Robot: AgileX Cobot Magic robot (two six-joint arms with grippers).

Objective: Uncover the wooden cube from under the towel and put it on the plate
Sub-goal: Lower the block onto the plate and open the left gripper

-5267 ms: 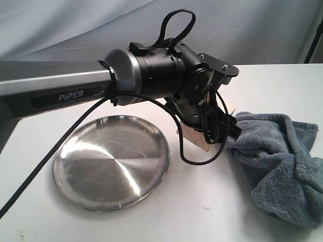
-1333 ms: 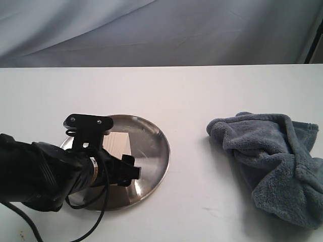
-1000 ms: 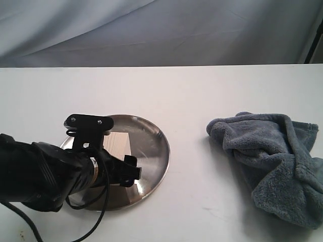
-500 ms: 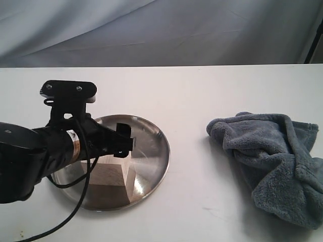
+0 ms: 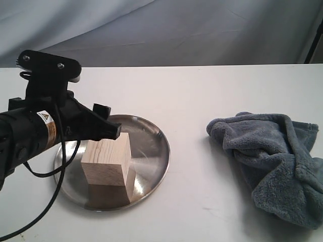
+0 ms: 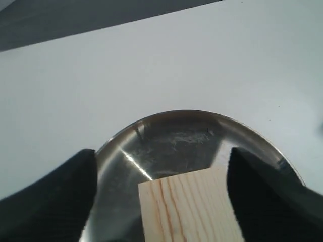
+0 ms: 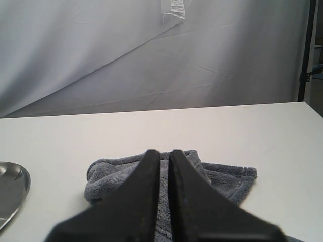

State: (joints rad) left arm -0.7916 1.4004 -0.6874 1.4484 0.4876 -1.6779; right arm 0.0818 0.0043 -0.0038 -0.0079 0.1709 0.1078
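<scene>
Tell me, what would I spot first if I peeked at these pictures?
A pale wooden cube sits on a shiny round plate at the left of the table, with the left arm's black fingers open just above it. Far to the right lies a crumpled grey-blue towel.

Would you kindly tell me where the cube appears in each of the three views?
Exterior view: the cube stands on the plate, left of centre, well apart from the towel.
Left wrist view: the cube is close up, seen between the left gripper's open jaws, on the plate.
Right wrist view: not in it.
Shared landmark: the plate, whose rim shows at that view's edge too.
</scene>
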